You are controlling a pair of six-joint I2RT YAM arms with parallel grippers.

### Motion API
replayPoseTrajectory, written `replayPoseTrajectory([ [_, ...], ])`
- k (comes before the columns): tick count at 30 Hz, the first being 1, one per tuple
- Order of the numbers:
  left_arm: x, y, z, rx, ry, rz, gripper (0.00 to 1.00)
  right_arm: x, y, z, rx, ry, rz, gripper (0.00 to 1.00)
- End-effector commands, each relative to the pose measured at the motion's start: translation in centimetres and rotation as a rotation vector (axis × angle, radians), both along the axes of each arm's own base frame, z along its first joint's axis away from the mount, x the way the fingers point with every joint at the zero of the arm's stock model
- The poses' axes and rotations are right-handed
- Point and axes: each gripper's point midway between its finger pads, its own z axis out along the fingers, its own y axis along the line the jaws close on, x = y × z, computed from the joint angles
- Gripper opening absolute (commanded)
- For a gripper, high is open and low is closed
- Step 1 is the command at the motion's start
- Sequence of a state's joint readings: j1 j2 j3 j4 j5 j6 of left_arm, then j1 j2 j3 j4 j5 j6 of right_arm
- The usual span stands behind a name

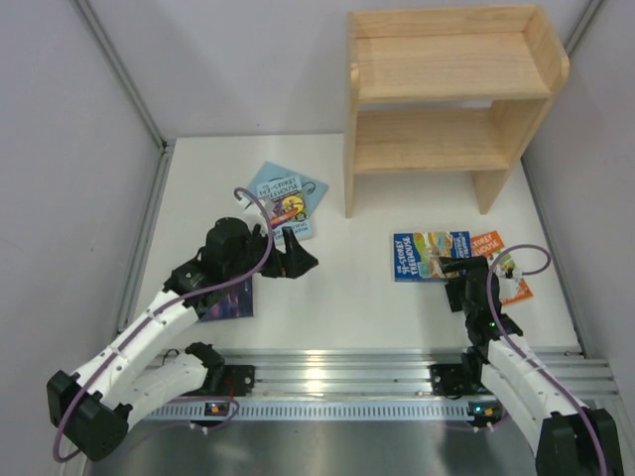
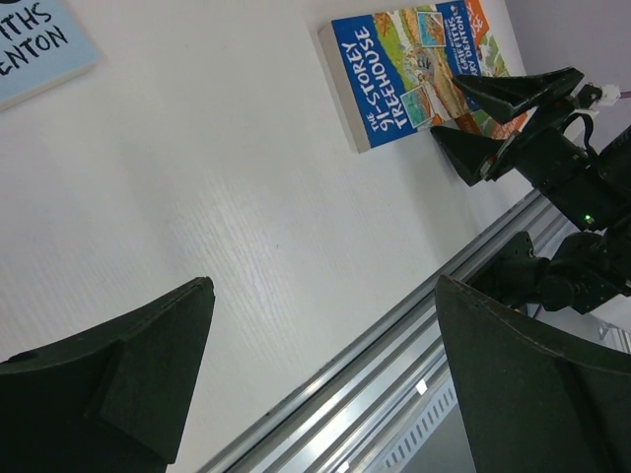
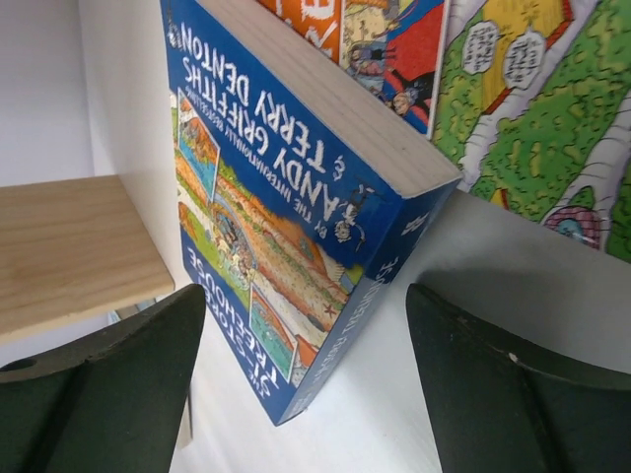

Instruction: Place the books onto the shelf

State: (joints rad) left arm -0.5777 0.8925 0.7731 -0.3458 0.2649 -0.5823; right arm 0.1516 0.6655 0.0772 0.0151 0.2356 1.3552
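The wooden shelf stands at the back right, and its side panel shows in the right wrist view. A blue Treehouse book lies flat in front of it, against an orange book. My right gripper is open, its fingers on either side of the blue book's near corner with gaps on both sides. A light blue book lies mid-left. A dark purple book is partly under the left arm. My left gripper is open and holds nothing.
A metal rail runs along the table's near edge, where the arm bases are bolted. Grey walls close in the left, back and right sides. Another book's corner peeks out beneath the light blue one.
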Motion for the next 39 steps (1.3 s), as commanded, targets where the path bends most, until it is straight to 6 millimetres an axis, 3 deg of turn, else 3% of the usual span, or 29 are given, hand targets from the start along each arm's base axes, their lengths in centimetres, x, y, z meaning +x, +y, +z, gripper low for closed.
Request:
replayPoseTrajectory([
  [1, 0.9, -1.0, 2.7, -0.064, -0.067, -0.013, 0.98, -1.5, -2.0, -3.1, -0.040, 0.060, -0.083, 0.82],
  [11, 1.0, -1.7, 2.7, -0.081, -0.046, -0.031, 0.97, -0.7, -1.8, -2.7, -0.035, 0.033, -0.077, 0.73],
  [12, 1.0, -1.7, 2.8, -0.088, -0.040, -0.030, 0.97, -1.2, -1.9, -3.6, -0.037, 0.047, -0.075, 0.71],
  [15, 0.9, -1.9, 3.1, -0.107, -0.039, -0.033, 0.96, -1.3, -1.9, -3.7, -0.041, 0.030, -0.072, 0.65],
  [27, 0.3, -1.7, 2.9, -0.123, -0.039, -0.029, 0.95, -0.9, -1.3, -2.7, -0.049, -0.117, -0.016, 0.22],
  [30, 0.3, -1.7, 3.0, -0.130, -0.036, -0.028, 0.95, -0.4, -0.6, -1.6, -0.060, -0.154, 0.034, 0.10],
  [31, 0.2, -1.6, 3.1, -0.132, -0.038, -0.028, 0.95, -0.4, -0.3, -1.3, -0.063, -0.159, 0.053, 0.00],
  [37, 0.2, -1.3, 3.3, -0.126, -0.048, -0.011, 0.95, 0.2, 0.4, 1.6, -0.128, -0.191, 0.140, 0.00],
  [39, 0.3, -1.2, 3.3, -0.122, -0.049, -0.009, 0.95, 0.7, 0.7, 4.0, -0.145, -0.233, 0.161, 0.00],
])
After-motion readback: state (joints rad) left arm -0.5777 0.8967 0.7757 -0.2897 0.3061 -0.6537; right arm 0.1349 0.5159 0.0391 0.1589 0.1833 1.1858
